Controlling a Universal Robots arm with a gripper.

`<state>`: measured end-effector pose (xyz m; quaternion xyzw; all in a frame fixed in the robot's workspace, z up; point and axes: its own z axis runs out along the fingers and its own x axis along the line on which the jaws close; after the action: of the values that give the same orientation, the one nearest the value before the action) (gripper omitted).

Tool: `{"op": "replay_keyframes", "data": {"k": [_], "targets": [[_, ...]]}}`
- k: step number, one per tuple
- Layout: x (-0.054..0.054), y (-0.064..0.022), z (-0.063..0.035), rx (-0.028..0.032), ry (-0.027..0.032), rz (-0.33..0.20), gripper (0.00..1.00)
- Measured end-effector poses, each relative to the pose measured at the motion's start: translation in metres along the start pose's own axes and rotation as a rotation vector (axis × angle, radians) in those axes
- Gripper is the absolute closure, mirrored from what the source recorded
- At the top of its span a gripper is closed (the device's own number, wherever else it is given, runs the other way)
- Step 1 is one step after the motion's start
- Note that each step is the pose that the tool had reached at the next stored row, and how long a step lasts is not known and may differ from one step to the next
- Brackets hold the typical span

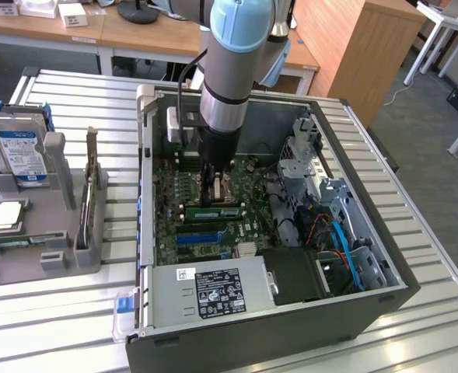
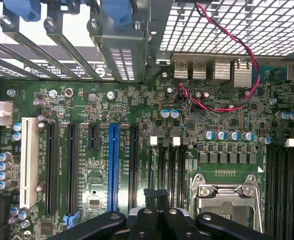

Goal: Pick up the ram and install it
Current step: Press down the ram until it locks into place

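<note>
Exterior view: end effector [image 1: 210, 196] reaching down into open computer case [image 1: 368, 299], fingers closed, gripping nothing; ram [image 1: 211, 210] sitting in motherboard [image 1: 248, 214] slot directly beneath fingertips.

Wrist view: closed fingers [image 2: 149, 194] pointing at motherboard [image 2: 87, 100]; blue slot [image 2: 113, 167] lying just beside end effector [image 2: 155, 194], processor socket [image 2: 224, 200] on opposite side.

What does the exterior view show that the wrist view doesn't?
Exterior view alone: the robot arm reaching into the open computer case, the power supply, a ram stick seated on the board, and a hard drive in a grey holder beside the case. Wrist view alone: the blue expansion slot and empty processor socket close up. Both: the green motherboard.
</note>
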<state>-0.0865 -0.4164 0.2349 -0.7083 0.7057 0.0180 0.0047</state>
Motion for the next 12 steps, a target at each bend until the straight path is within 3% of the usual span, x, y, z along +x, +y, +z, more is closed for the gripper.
{"op": "replay_keyframes", "data": {"k": [12], "targets": [[0.0004, 0.0000, 0.0022, 0.0000, 0.0001, 0.000, 0.89]]}}
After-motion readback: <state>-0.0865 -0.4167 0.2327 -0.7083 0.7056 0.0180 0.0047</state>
